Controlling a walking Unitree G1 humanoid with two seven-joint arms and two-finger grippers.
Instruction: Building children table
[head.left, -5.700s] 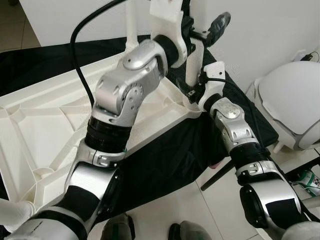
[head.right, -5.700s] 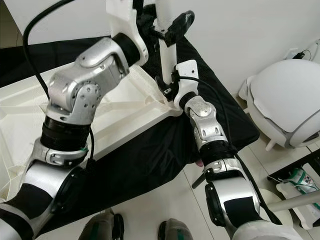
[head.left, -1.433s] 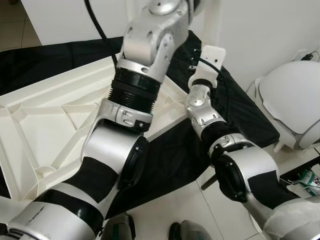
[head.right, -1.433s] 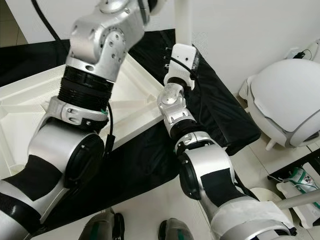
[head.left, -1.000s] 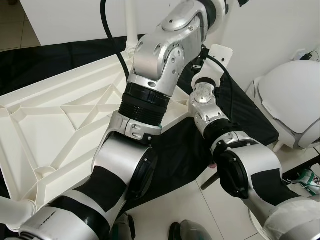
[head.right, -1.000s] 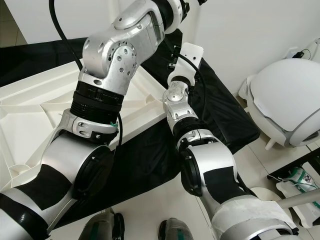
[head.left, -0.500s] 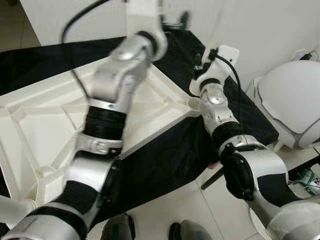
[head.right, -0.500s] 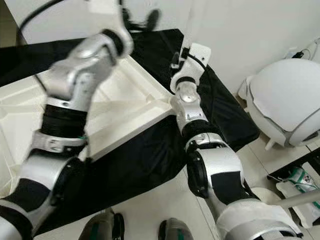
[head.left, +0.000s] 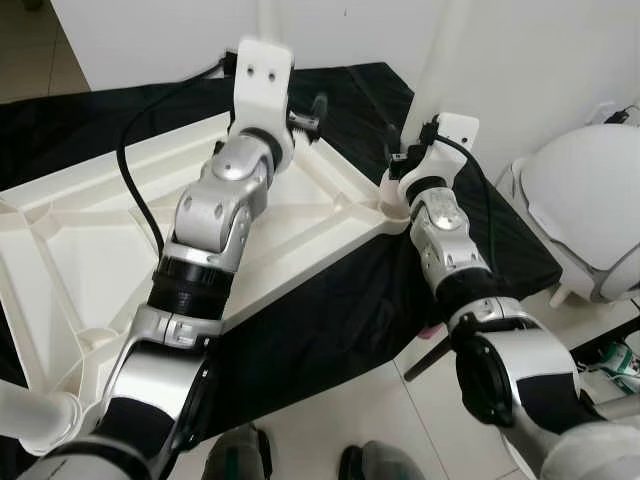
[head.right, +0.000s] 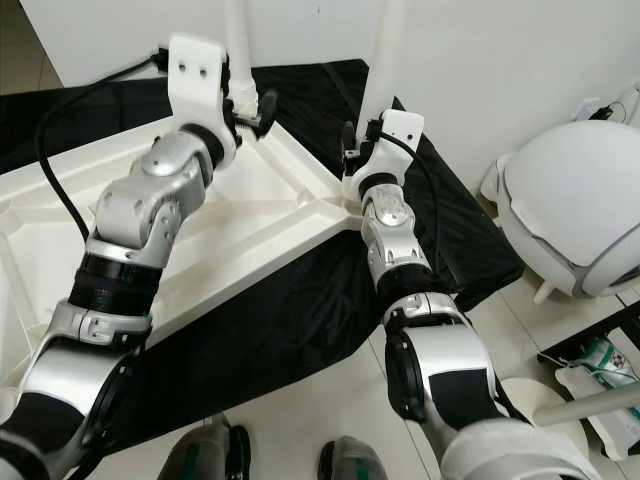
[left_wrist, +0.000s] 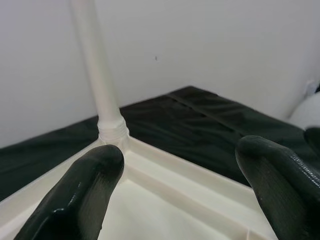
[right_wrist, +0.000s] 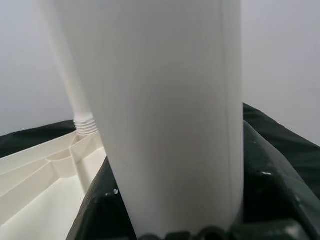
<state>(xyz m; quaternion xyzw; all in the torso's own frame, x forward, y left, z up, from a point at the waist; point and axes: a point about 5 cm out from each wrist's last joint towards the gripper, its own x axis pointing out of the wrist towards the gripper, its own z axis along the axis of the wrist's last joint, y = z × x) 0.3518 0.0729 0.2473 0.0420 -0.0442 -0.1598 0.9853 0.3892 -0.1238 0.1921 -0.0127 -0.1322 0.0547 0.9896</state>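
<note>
Head views first: the white table top (head.left: 90, 240) lies upside down, ribs showing, on a black cloth (head.left: 330, 300) over a raised table. One white leg stands upright in a far corner, the far leg (head.right: 236, 40) by the left arm; the near leg (head.right: 383, 55) is held by the right gripper at the right-hand corner. A third leg end (head.left: 30, 425) shows at the lower-left corner, lying low; how it sits cannot be told. The left gripper (head.right: 262, 105) hovers well above the top, some way short of the far leg. The right gripper (head.right: 358, 150) is at the base of the near leg, where it meets the corner socket. A white domed stool or chair (head.left: 585, 215) sits well apart on the tile.

Left wrist view: two black fingers (left_wrist: 80, 195) spread wide, nothing between them, the far leg (left_wrist: 97, 75) ahead with its threaded collar seated in the corner.

Right wrist view: the near leg (right_wrist: 170, 115) sits right between the fingers, dark pads on both sides, looking clamped on it.

The risks, as judgement: if the right gripper twists or pulls off-axis, the near leg could cross-thread or lean in its socket. The top could also slide on the loose cloth. The left gripper could knock the far leg.

Count: one table top, one standing leg, one held leg, a third leg end, two grippers.
</note>
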